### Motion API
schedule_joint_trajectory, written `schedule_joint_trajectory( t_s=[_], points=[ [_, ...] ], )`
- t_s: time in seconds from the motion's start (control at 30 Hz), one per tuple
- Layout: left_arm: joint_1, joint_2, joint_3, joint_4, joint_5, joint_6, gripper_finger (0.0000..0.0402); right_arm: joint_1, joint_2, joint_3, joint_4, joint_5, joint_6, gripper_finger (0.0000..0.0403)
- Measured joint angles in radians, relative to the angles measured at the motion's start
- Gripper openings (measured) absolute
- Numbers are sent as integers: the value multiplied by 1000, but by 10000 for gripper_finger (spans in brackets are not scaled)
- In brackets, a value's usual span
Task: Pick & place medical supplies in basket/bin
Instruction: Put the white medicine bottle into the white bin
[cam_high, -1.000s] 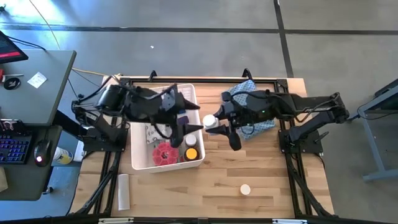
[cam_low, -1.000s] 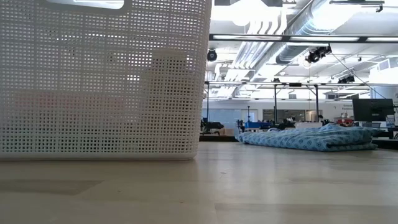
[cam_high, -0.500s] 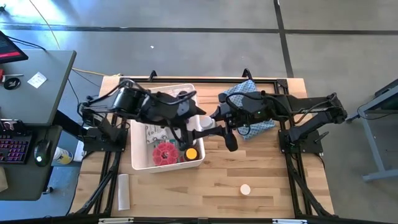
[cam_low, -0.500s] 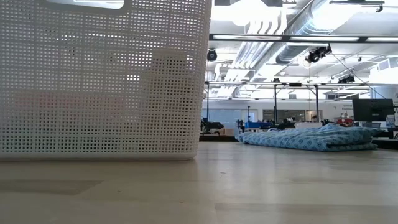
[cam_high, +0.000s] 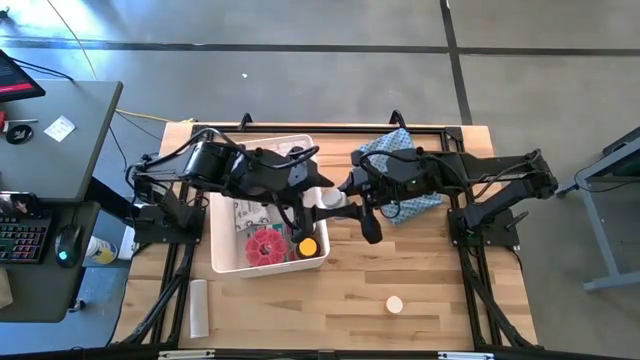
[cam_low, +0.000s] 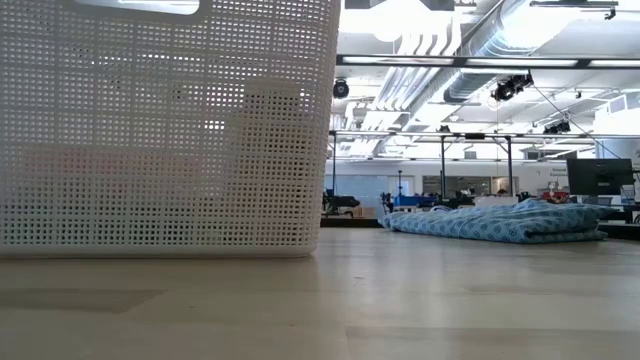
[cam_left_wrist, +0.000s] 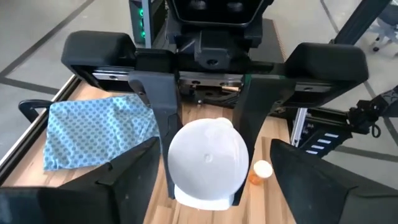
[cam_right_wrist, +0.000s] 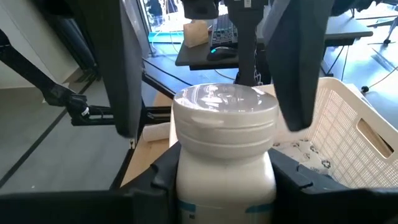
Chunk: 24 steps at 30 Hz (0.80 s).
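A white-capped jar (cam_high: 330, 198) hangs in the air over the right rim of the white lattice bin (cam_high: 222, 262), with my right gripper (cam_high: 346, 198) shut on it. My left gripper (cam_high: 316, 197) reaches across the bin from the table's left. It is open, one finger (cam_right_wrist: 123, 68) on each side of the jar's cap (cam_right_wrist: 225, 106), a small gap showing on both sides. In the bin lie a red disc (cam_high: 262, 245), an amber yellow-capped bottle (cam_high: 307, 246) and printed packets (cam_high: 240, 212). My right gripper pinches the jar's body below the cap (cam_right_wrist: 186, 186) between its two fingers (cam_left_wrist: 158, 118). It comes nearly level from the table's right, and the fingers run along the jar. The jar is lifted clear, its cap's top (cam_left_wrist: 208, 158) facing my left gripper.
A blue patterned cloth (cam_high: 398, 152) lies at the far right under my right arm. A small white round item (cam_high: 395, 304) sits near the table's front, and a white cylinder (cam_high: 199, 306) lies at the near left. In the low view the bin's wall (cam_low: 160, 130) fills the left.
My left gripper has gone toward the table's right and a little down, from over the bin up to the jar; its fingers now stand on either side of the cap. The right gripper and the jar have stayed in place.
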Motion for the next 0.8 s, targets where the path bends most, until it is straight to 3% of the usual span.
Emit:
schedule_joint_trajectory(
  t_s=[0.5, 0.8],
  points=[
    [0, 39, 1, -23, 55, -59, 211, 2, 0, -2, -50, -22, 27, 146],
    [0, 39, 1, -37, 58, -76, 218, 2, 0, -1, -55, -20, 29, 157]
  ],
)
